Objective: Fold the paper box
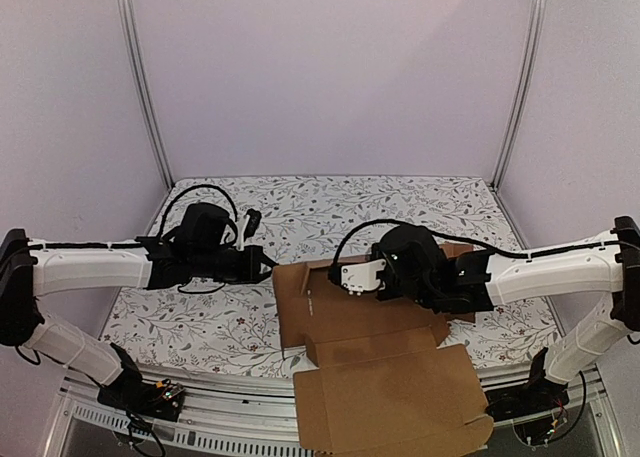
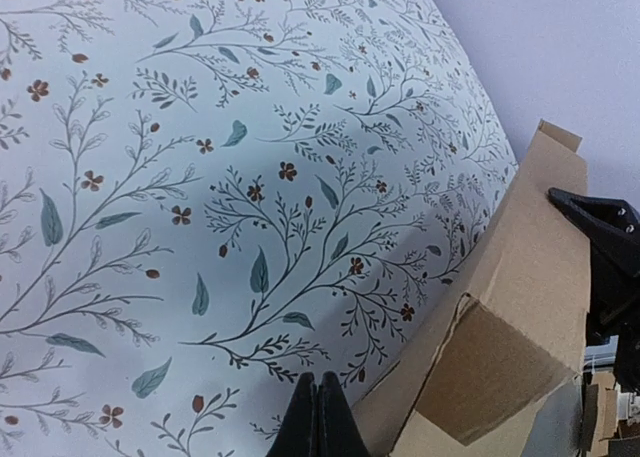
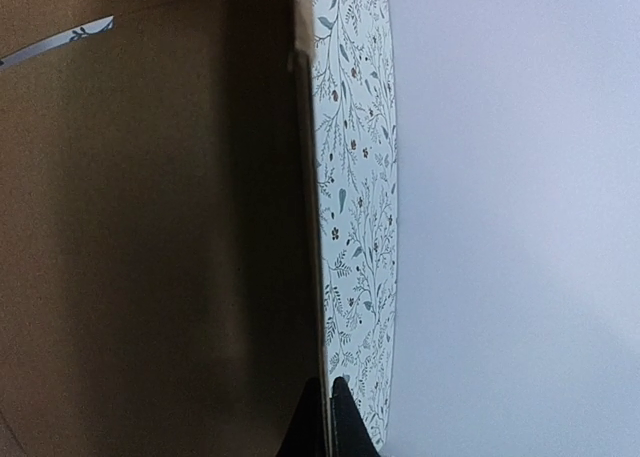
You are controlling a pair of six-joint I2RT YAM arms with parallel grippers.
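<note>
left gripper (image 2: 318,419) closed, empty | right gripper (image 3: 327,419) pinching paper box (image 1: 380,382) wall | I'm worrying: shallow pinch slipping; wall springing flat

Count: 1 paper box (image 1: 385,402). 2 arms: left arm (image 1: 90,267), right arm (image 1: 555,272). 2 sets of jaws, one per arm. 1 bench (image 1: 300,202). 2 frame posts: left post (image 1: 145,87), right post (image 1: 520,77).
</note>
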